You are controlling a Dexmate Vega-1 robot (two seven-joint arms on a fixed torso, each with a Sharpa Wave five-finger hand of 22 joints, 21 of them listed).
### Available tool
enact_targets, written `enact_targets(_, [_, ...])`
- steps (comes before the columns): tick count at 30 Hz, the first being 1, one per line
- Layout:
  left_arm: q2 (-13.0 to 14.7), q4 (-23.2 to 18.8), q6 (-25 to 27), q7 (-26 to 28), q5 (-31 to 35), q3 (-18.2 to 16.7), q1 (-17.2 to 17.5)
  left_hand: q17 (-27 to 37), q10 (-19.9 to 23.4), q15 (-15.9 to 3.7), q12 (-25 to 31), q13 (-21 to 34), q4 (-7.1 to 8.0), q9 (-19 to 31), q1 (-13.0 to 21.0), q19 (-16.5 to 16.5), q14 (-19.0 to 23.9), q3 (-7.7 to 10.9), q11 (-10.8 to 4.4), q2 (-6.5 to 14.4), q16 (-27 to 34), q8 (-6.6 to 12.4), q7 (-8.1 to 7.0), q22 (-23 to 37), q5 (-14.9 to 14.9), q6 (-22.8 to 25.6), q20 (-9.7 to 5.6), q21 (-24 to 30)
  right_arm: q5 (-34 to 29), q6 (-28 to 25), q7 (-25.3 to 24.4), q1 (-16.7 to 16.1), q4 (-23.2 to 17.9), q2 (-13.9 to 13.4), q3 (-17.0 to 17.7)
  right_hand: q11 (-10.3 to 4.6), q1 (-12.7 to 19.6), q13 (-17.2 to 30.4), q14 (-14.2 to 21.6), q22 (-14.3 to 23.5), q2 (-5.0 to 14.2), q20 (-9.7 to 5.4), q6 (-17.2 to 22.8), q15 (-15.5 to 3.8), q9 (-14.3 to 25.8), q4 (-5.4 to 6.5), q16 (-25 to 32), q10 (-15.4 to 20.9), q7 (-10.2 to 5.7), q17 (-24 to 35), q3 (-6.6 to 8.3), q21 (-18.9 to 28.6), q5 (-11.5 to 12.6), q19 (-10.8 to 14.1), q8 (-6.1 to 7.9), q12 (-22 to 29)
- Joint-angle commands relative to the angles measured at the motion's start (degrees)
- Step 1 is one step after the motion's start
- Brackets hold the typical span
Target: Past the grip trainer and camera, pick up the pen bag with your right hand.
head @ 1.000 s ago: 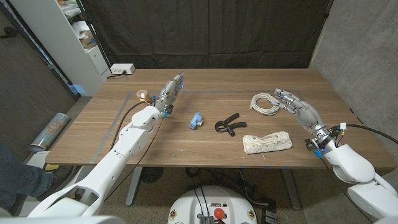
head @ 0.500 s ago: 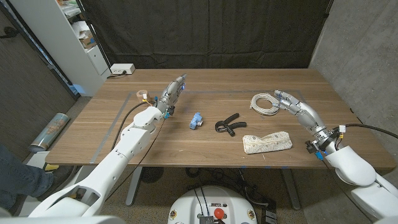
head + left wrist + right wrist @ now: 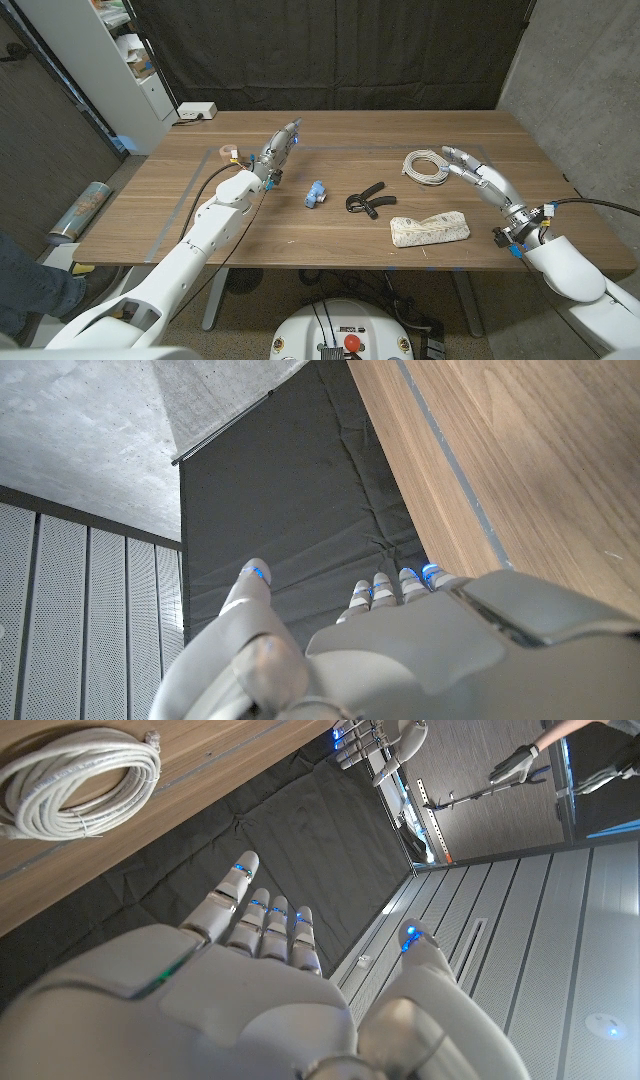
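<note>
While your right hand point(image 3: 478, 174) hangs at the right of the frame with fingers spread wide and nothing in them, the pen bag point(image 3: 430, 229) lies below and left of it in the picture, toward the near edge of the worktop point(image 3: 330, 246). Hand and bag are apart, no contact yet.

Bag's long axis runs roughly left-right across the frame, right end tipped slightly up. Your fingers point up-left, so I'd judge you need to pull the hand back toward the near edge and turn the wrist so the grip closes across the bag's short side.

Right hand is clearly the nearer one. Left hand point(image 3: 281, 141) sits well apart at upper left of centre, fingers extended and together, holding nothing as far as I can tell.

Around the target:
- white coiled cable point(image 3: 427, 166) just left of your right fingertips, above the bag. Closest snag risk if you sweep down-left.
- black grip trainer point(image 3: 368, 200) left of the bag, near but not touching.
- small blue camera point(image 3: 316, 193) further left, beyond the trainer.

Nothing lies between the hand and the bag's right end. Come in from that side and you stay off cable and trainer.
</note>
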Motion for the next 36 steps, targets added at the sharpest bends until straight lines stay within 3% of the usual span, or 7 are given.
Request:
enact_targets(1, [0.2, -0.36, 0.21, 0.57, 0.33, 0.15, 0.08, 0.33, -0.3, 0.0, 0.14, 0.08, -0.31, 0.25, 0.47, -2.49, -1.47, -0.07, -0.07, 0.28, 0.23, 0.16, -0.16, 0.21, -0.35, 0.02, 0.23, -0.1, -9.48, -2.0, -2.4, -1.25, -2.06, 1.2, 2.81, -0.26, 0.63, 0.12, 0.5, 0.19, -0.27, 0.1, -0.45, 0.12, 0.07, -0.16, 0.31, -0.11, 0.01, 0.07, 0.04, -0.23, 0.43, 0.61, -0.03, 0.1])
enact_targets(13, [0.31, 0.1, 0.07, 0.25, 0.05, -0.02, 0.07, 0.33, -0.39, 0.07, 0.13, 0.08, -0.34, 0.26, 0.52, -2.55, -1.59, -0.09, -0.15, 0.32, 0.2, 0.14, -0.23, 0.21, -0.38, 0.0, 0.26, -0.1, -15.4, -2.55, -3.28, -1.06, -3.3, 1.82, 3.89, -0.17, 0.75, 0.14, 0.92, 0.19, -0.49, 0.13, -2.52, -0.06, 0.07, -0.28, 0.32, -0.46, 1.05, 0.07, -0.11, -0.5, 0.93, 1.15, -0.6, -0.06])
enact_targets(36, [-0.13, -0.34, -0.44, 0.89, 0.35, 0.44, 0.22, 0.33, -0.5, 0.05, 0.13, 0.08, -0.39, 0.26, 0.58, -2.71, -1.7, -0.14, -0.27, 0.36, 0.2, 0.13, -0.39, 0.22, -0.42, -0.03, 0.44, -0.11, -25.21, -4.62, -2.37, -4.12, -7.11, 1.43, 9.09, -0.55, 0.78, 0.19, 1.63, 0.19, -0.58, 0.21, -3.99, -0.22, 0.09, -0.3, 0.43, -0.84, 1.07, 0.08, -0.25, -0.7, 1.53, 1.97, -0.65, -0.16])
